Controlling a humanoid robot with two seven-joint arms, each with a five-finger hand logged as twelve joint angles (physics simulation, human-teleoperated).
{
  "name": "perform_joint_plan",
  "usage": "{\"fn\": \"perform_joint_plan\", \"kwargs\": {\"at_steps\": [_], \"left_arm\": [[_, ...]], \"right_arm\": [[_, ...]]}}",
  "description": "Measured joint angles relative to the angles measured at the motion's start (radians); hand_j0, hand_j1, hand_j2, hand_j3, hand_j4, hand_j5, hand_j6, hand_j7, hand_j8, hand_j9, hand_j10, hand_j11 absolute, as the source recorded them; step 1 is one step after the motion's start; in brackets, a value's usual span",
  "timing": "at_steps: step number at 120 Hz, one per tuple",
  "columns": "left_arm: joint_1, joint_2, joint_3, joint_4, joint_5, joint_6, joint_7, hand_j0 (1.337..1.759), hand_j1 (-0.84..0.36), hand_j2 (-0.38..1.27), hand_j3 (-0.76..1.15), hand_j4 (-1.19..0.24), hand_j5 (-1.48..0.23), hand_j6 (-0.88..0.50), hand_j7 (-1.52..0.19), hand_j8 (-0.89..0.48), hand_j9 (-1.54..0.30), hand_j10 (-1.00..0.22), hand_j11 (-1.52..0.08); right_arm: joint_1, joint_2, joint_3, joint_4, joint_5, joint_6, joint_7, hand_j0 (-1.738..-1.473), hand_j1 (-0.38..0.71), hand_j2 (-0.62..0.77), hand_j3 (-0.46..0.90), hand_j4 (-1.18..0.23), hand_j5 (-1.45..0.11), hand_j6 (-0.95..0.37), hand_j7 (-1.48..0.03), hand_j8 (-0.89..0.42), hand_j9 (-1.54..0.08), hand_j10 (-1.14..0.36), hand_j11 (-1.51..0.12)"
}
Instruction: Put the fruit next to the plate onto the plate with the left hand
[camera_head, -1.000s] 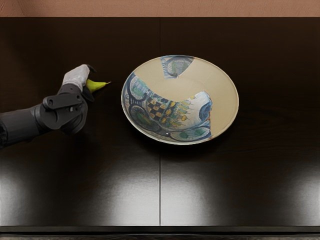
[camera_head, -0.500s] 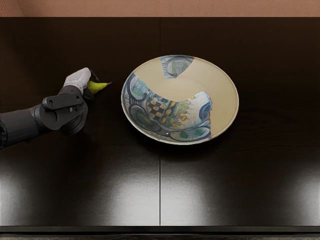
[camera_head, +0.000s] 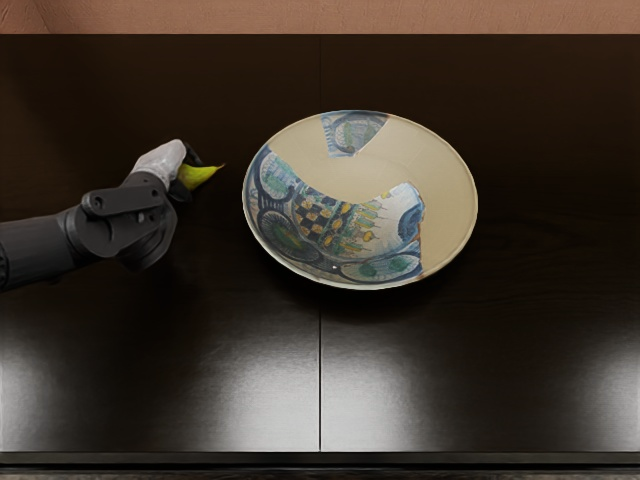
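Left hand (camera_head: 158, 162) reaches rightward, fingers (camera_head: 176, 152) clenched in a grasp.

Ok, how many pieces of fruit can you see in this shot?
1. A yellow-green fruit is gripped in the left robot hand, just left of the plate and not on it. The hand hides part of it. No other fruit shows.
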Motion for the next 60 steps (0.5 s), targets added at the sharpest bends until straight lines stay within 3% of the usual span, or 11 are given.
{"fn": "perform_joint_plan", "kwargs": {"at_steps": [8, 12, 34, 60], "left_arm": [[-0.002, 0.009, -0.002, -0.015, 0.007, 0.000, -0.001, 1.668, -0.35, -0.11, 0.55, -0.40, -0.73, -0.27, -0.81, -0.24, -0.83, -0.44, -0.85], [-0.004, 0.024, -0.007, -0.026, 0.011, -0.003, -0.002, 1.621, -0.34, -0.04, 0.44, -0.39, -0.75, -0.28, -0.83, -0.26, -0.84, -0.48, -0.86], [-0.046, 0.096, -0.038, -0.115, 0.002, -0.011, -0.004, 1.636, -0.31, 0.04, 0.19, -0.42, -0.85, -0.30, -0.88, -0.31, -0.89, -0.51, -0.91], [-0.081, 0.155, -0.078, -0.197, 0.001, -0.011, -0.005, 1.644, -0.28, 0.13, 0.07, -0.51, -0.89, -0.35, -0.89, -0.35, -0.91, -0.54, -0.93]], "right_arm": [[0.000, 0.000, 0.000, 0.000, 0.000, 0.000, 0.000, -1.658, -0.33, 0.00, 0.00, -0.02, -0.02, -0.02, -0.02, -0.02, -0.02, -0.02, -0.02], [0.000, 0.000, 0.000, 0.000, 0.000, 0.000, 0.000, -1.658, -0.33, 0.00, 0.00, -0.02, -0.02, -0.02, -0.02, -0.02, -0.02, -0.02, -0.02], [0.000, 0.000, 0.000, 0.000, 0.000, 0.000, 0.000, -1.658, -0.33, 0.00, 0.00, -0.02, -0.02, -0.02, -0.02, -0.02, -0.02, -0.02, -0.02], [0.000, 0.000, 0.000, 0.000, 0.000, 0.000, 0.000, -1.658, -0.33, 0.00, 0.00, -0.02, -0.02, -0.02, -0.02, -0.02, -0.02, -0.02, -0.02]]}}
